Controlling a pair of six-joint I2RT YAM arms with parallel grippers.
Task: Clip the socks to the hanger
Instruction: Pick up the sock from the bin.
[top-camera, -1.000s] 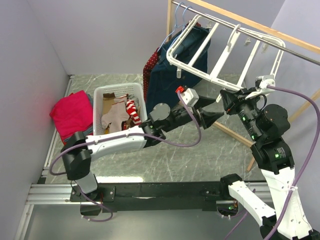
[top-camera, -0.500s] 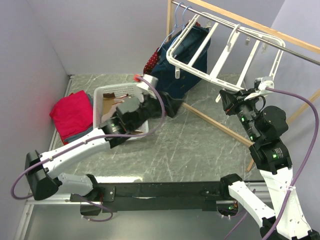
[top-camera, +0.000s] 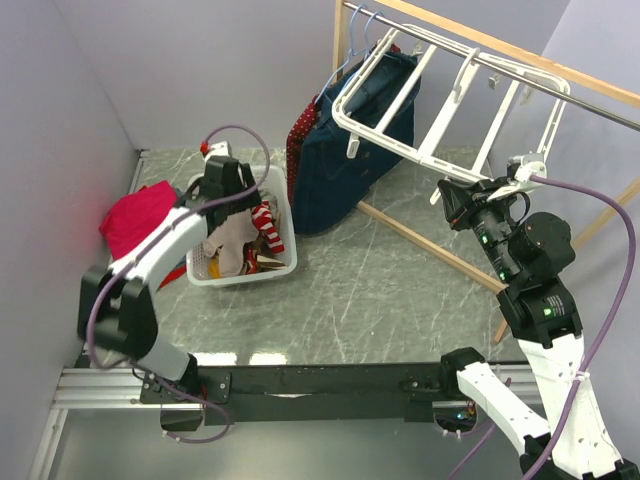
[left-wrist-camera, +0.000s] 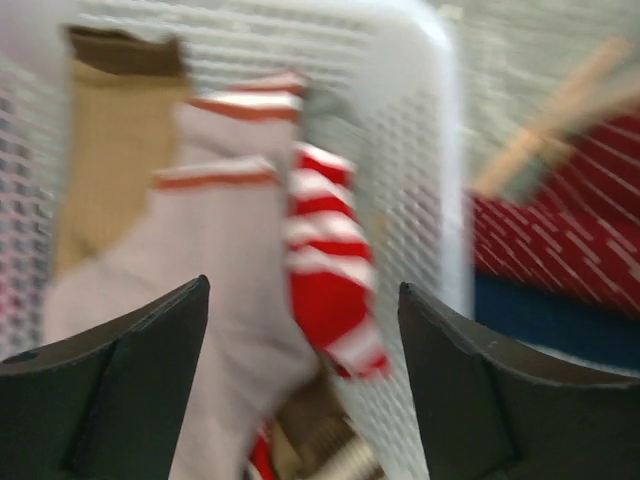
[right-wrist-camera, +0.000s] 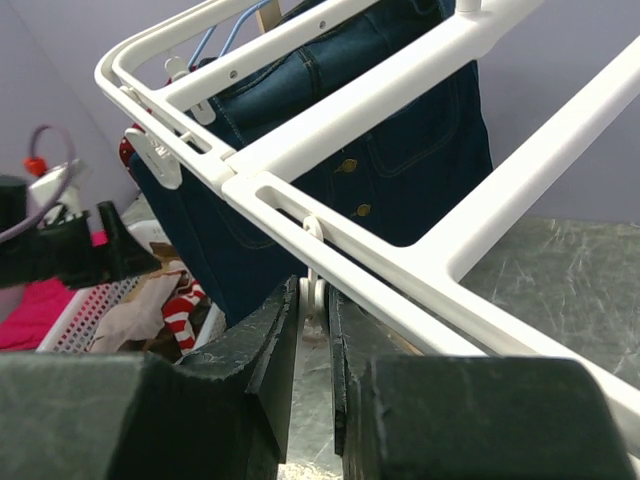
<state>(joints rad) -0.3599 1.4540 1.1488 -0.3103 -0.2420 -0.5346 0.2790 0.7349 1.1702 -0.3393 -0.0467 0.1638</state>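
Wooden drying rack (top-camera: 338, 60), standing along the far and right edges of the tabletop, carried everything that hung. The hanger (right-wrist-camera: 380, 85), a white rectangular frame with parallel crossbars, hung tilted from the rack's rail over the far-right part of the table, its lower edge brought within reach of the right arm. Behind it hung a navy denim garment (top-camera: 340, 170), which played no part in the task. A white mesh laundry basket (top-camera: 282, 222) stood toward the far-left corner, with a folded pink cloth (top-camera: 140, 215) just beside it at the left edge.

The left gripper (left-wrist-camera: 300, 330) hovered over the basket with its fingers spread wide and nothing between them, aimed down at the socks (top-camera: 235, 240), apparently in readiness to pick one. All the socks lay heaped in the basket, none on the hanger: a pale sock with orange bands (left-wrist-camera: 230, 250), a red-and-white striped sock (left-wrist-camera: 330, 280) and a tan sock with a brown cuff (left-wrist-camera: 110, 140).

The right gripper (right-wrist-camera: 312, 300) was clenched on a small white clip (right-wrist-camera: 314, 262) dangling from the frame's lower bar, probably to steady it or press it open for a sock.
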